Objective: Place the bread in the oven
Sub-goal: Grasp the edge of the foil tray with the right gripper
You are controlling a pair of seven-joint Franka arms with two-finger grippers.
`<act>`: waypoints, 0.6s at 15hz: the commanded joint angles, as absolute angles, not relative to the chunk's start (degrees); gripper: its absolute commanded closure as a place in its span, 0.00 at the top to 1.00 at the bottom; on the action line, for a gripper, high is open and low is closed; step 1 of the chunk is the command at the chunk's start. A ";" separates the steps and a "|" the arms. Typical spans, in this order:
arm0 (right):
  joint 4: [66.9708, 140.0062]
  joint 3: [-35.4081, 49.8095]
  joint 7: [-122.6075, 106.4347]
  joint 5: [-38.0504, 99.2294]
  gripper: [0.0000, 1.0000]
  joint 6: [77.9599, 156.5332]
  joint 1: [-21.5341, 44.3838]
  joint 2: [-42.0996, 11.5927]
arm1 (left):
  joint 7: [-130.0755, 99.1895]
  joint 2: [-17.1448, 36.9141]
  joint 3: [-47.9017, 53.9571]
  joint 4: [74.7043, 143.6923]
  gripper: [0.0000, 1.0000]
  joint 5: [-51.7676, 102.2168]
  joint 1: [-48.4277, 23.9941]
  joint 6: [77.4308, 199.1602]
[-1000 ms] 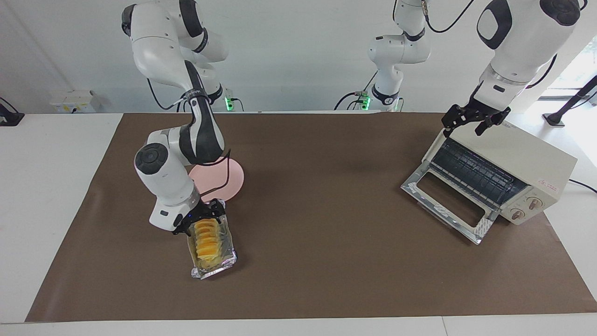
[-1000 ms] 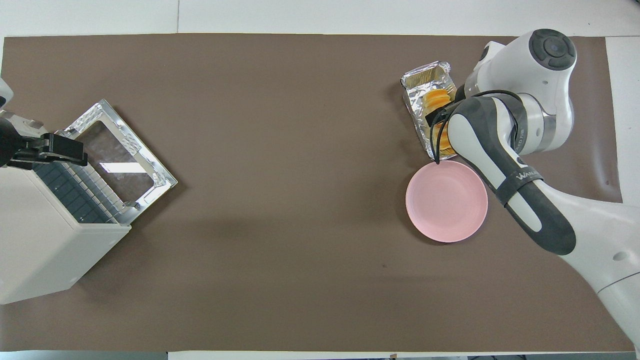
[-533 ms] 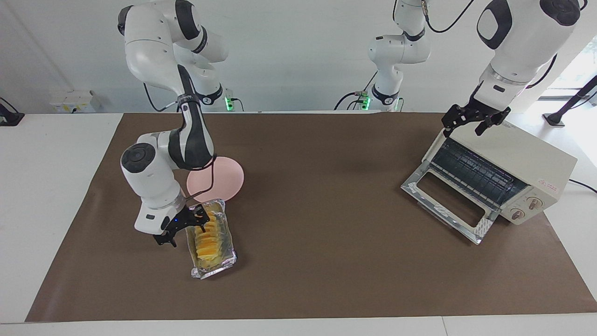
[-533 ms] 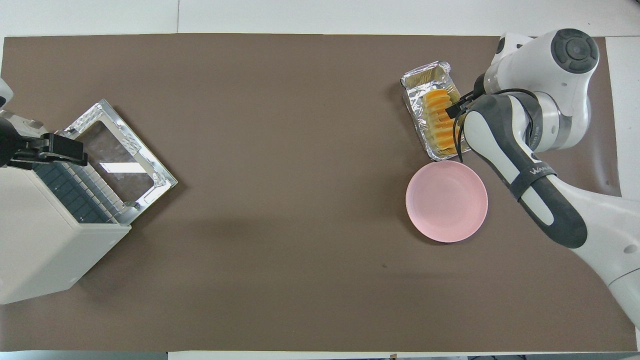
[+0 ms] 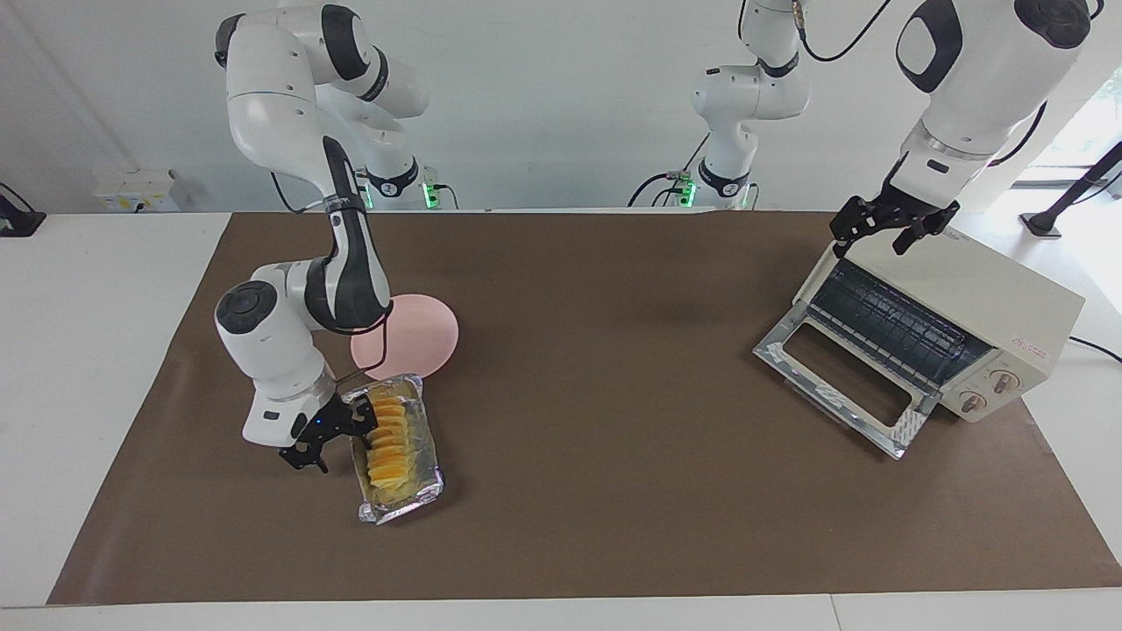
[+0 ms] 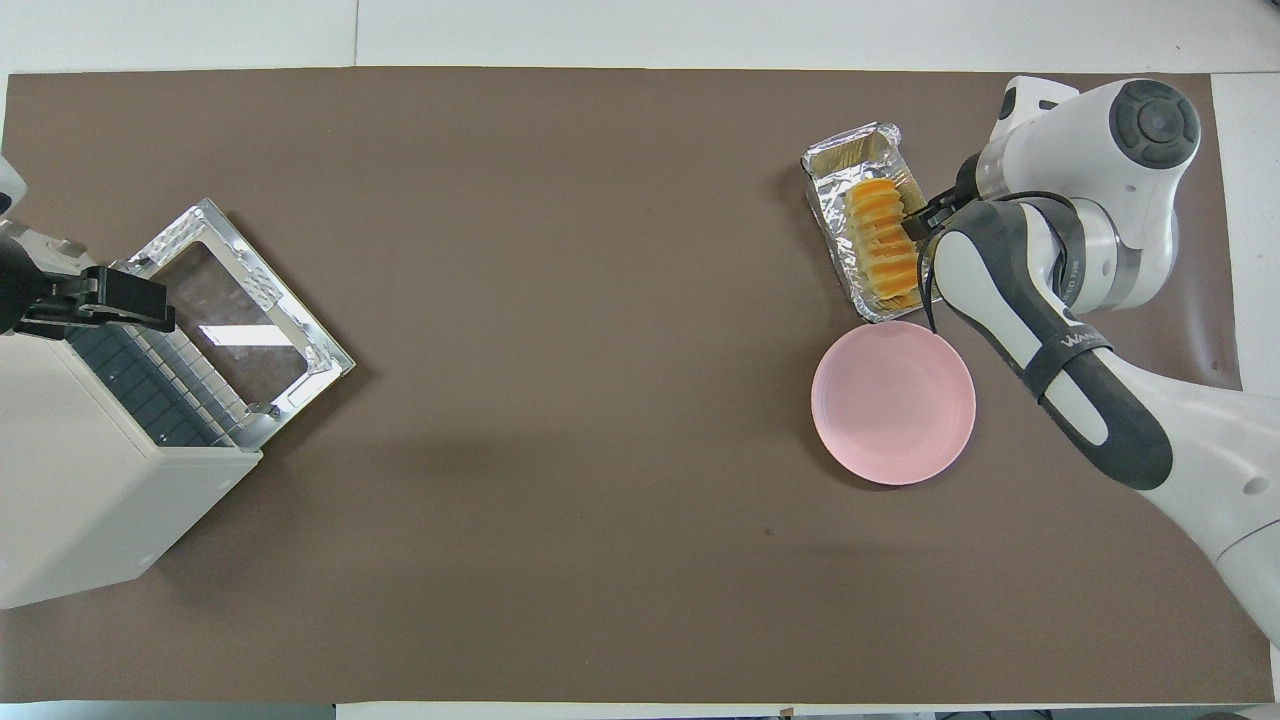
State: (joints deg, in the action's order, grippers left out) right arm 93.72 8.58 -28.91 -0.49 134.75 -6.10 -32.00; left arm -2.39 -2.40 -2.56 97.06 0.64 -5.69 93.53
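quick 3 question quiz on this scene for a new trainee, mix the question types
1. True or false: the oven door is down.
2. Where does the bread lie? A) on the pink plate B) in the foil tray C) on the oven rack
3. Which gripper is at the foil tray, and what is the other one over?

Key:
1. True; the glass door lies flat in front of the oven.
2. B
3. The right gripper, straddling the tray's wall toward the right arm's end of the table, jaws apart; the left gripper waits over the oven's top, jaws open.
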 commanded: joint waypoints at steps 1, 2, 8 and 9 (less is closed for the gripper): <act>94.66 9.32 -29.97 5.16 0.40 135.01 -7.38 -32.34 | -3.08 -3.78 -2.72 98.26 1.00 -0.53 -5.98 93.16; 94.66 9.32 -29.88 7.36 0.31 134.74 -7.38 -32.34 | -3.08 -3.78 -2.72 98.26 1.00 -0.53 -5.98 93.16; 94.92 9.32 -29.79 10.72 0.00 133.69 -7.38 -32.52 | -3.08 -3.87 -2.72 98.26 1.00 -0.53 -5.98 93.25; 94.66 9.32 -29.88 10.64 0.00 132.81 -7.38 -32.43 | -3.08 -3.87 -2.72 98.26 1.00 -0.53 -5.98 93.25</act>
